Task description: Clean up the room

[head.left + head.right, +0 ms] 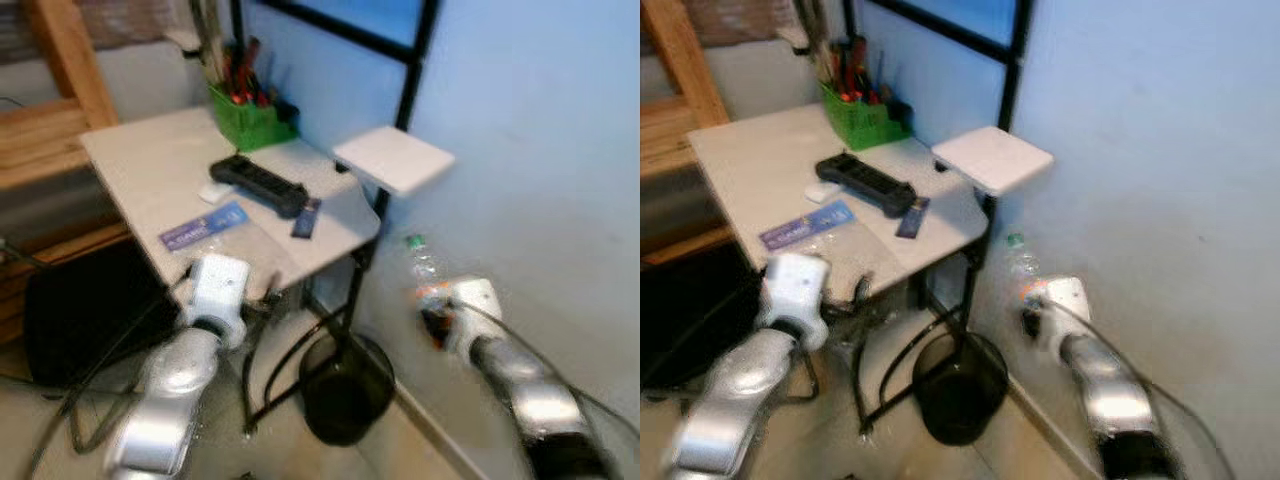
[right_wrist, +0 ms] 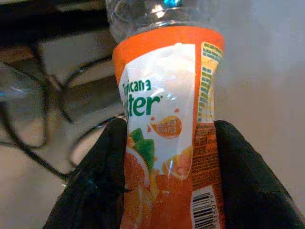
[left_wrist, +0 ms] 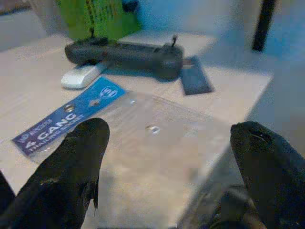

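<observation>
My right gripper (image 1: 432,312) is shut on a clear plastic bottle (image 1: 424,265) with a green cap and an orange label (image 2: 167,138); it holds the bottle upright beside the blue wall, above and right of a black wire waste bin (image 1: 345,385). My left gripper (image 3: 169,157) is open at the front edge of the small grey table (image 1: 150,170), its fingers (image 3: 71,167) spread before a clear plastic package with a blue header card (image 3: 71,117). Beyond the package lie a black handheld controller (image 1: 260,185), a small dark card (image 1: 306,217) and a white oblong object (image 3: 81,76).
A green basket (image 1: 250,120) of pens and tools stands at the table's back. A white square shelf (image 1: 393,158) juts from a black post by the wall. A wooden frame (image 1: 55,100) and a dark bag (image 1: 85,310) are at the left, with cables on the floor.
</observation>
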Motion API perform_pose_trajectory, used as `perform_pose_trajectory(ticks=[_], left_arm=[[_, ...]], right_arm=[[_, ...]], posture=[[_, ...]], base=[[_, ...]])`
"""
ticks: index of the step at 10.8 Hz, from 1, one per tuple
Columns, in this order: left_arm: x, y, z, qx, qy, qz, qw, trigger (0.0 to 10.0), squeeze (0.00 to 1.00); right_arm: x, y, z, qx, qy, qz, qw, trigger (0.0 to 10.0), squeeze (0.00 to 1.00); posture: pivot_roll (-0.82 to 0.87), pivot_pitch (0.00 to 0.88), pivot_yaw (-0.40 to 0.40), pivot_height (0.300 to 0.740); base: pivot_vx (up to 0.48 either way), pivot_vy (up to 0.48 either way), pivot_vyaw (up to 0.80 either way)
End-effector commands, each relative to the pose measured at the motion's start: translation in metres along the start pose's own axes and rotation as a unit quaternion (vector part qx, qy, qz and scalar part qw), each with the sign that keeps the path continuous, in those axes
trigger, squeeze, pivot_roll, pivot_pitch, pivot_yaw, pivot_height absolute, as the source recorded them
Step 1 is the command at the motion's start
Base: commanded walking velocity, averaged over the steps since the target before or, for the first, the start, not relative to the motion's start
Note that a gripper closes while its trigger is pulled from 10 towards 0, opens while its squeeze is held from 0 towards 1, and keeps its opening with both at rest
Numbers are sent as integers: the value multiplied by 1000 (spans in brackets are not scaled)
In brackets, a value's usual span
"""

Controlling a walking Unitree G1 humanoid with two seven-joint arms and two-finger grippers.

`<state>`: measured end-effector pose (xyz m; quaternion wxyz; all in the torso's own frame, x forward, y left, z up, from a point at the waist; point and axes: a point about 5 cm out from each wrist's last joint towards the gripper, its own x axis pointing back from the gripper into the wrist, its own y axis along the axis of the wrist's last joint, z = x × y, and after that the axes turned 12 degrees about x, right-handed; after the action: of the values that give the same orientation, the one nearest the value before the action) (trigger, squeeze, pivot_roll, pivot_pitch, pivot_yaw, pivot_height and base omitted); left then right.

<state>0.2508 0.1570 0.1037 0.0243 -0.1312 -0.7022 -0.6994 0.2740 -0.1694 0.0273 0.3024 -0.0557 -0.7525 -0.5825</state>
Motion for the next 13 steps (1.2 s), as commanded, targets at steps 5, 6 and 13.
perform_pose_trajectory(ticks=[5, 6, 13], left_arm=[[-1, 3, -10, 1, -20, -8, 1000, 10000, 0], [0, 4, -11, -3, -31, -11, 999, 10000, 0], [13, 3, -40, -77, -340, 101, 932, 10000, 0]], right_arm=[[4, -2, -12, 19, -9, 6, 1000, 10000, 0], [2, -1, -12, 26, -5, 9, 1000, 10000, 0], [-30, -20, 3, 209, 75, 153, 963, 10000, 0]], posture=[[92, 0, -49, 740], [95, 0, -51, 740], [95, 0, -61, 740]], base=[[277, 0, -158], [0, 0, 0], [0, 0, 0]])
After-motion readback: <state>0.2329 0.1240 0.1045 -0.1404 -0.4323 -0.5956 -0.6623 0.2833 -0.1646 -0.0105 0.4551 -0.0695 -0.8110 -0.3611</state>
